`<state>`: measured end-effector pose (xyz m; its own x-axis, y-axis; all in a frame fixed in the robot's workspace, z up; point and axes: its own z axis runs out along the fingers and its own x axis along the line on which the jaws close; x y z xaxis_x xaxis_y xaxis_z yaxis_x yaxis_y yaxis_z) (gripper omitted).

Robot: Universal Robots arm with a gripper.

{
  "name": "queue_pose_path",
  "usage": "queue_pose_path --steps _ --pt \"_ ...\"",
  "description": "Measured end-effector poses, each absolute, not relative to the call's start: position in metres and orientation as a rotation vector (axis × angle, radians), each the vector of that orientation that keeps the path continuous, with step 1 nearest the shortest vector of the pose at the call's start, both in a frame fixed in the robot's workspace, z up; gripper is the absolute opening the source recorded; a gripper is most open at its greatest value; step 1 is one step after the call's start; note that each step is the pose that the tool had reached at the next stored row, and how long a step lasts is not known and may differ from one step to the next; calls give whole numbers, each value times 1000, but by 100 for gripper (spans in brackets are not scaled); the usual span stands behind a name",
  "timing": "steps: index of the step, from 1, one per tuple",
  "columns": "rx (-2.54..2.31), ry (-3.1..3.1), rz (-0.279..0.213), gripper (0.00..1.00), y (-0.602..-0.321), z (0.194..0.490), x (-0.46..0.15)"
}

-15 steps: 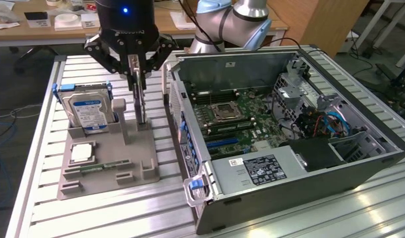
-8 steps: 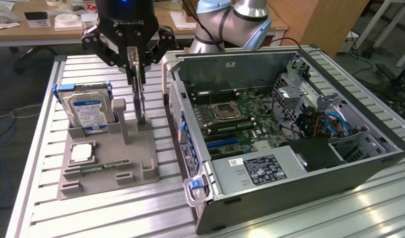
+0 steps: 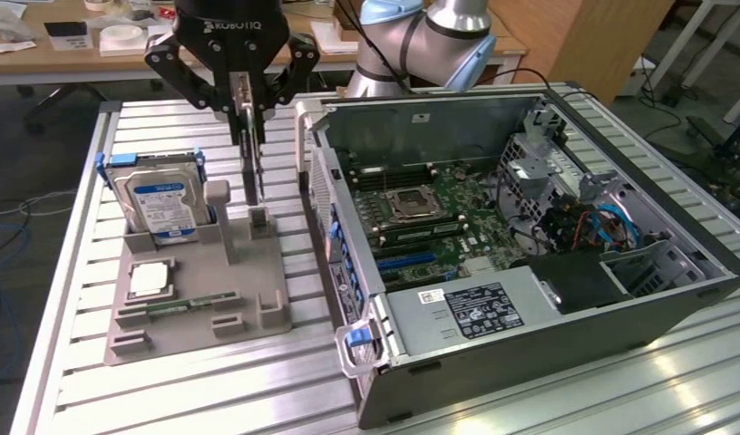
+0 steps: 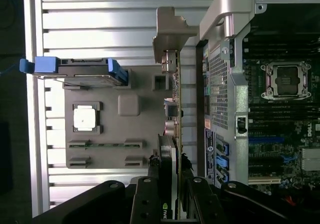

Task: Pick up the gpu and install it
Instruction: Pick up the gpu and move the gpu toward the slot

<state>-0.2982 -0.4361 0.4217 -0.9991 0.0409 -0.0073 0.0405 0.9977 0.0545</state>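
- The claw (image 3: 250, 116) points straight down, its two fingers partly closed and pinching the upper edge of the gpu (image 3: 255, 172)
- The gpu hangs upright and edge-on from the fingers; in the wrist view its pale metal bracket (image 4: 170, 29) sits at the far end of the card
- The card's lower edge is right at a small post of the gray holder tray (image 3: 189, 272); I cannot tell whether they touch
- In the exterior view, the blue-framed hard drive (image 3: 162, 201) stands in the tray at about nine o'clock from the card
- A square processor chip (image 3: 149, 278) and a thin green memory stick (image 3: 182, 306) lie in the tray at about seven o'clock
- The open computer case (image 3: 660, 299) lies at three to four o'clock, motherboard (image 3: 443, 217) exposed, on the ribbed metal table (image 3: 200, 390)
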Motion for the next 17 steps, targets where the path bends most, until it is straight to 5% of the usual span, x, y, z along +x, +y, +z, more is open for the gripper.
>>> queue_pose_path --steps 17 --pt "64 3131 85 26 -436 422 -290"
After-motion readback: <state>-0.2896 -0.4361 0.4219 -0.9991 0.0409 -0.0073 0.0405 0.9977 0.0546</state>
